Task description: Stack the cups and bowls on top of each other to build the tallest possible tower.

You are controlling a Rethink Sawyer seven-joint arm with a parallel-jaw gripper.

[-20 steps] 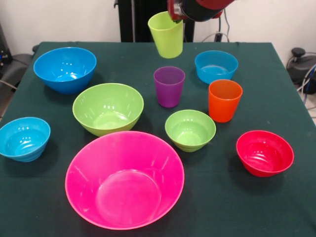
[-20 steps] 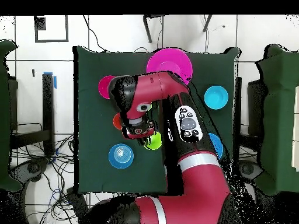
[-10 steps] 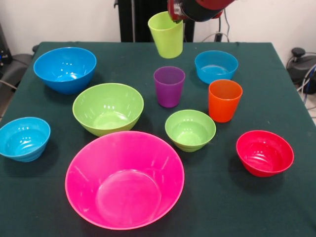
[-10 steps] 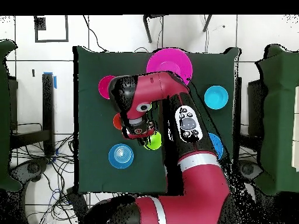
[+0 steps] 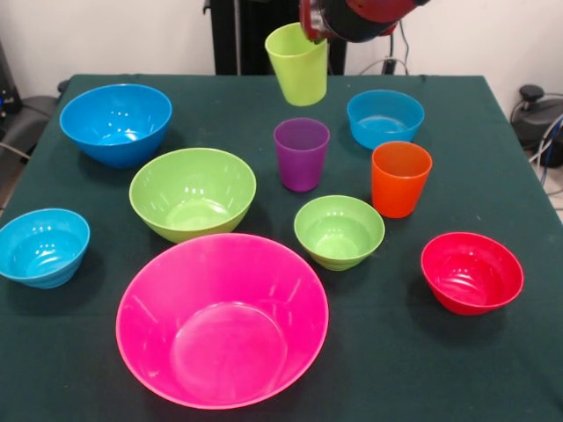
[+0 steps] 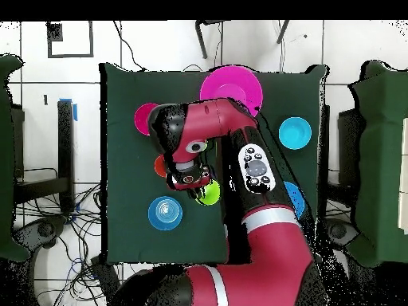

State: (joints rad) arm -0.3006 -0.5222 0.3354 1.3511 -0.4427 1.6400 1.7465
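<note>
The gripper (image 5: 310, 26) pinches the rim of the lime green cup (image 5: 297, 63), holding it tilted and clear of the table (image 5: 493, 369) near the far edge. Directly below it stands the purple cup (image 5: 301, 154), upright, with the orange cup (image 5: 400, 178) just to its right. A small light-blue bowl (image 5: 384, 118) sits beyond the orange cup. Nearer lie the small green bowl (image 5: 339, 230) and the red bowl (image 5: 471, 272). On the left stand the large blue bowl (image 5: 115, 123), the large green bowl (image 5: 193, 193) and another small light-blue bowl (image 5: 42, 247). The huge pink bowl (image 5: 222, 318) sits at the near edge — empty, glossy. Nothing is nested; open cloth shows at the near right corner. No writing can be read.
</note>
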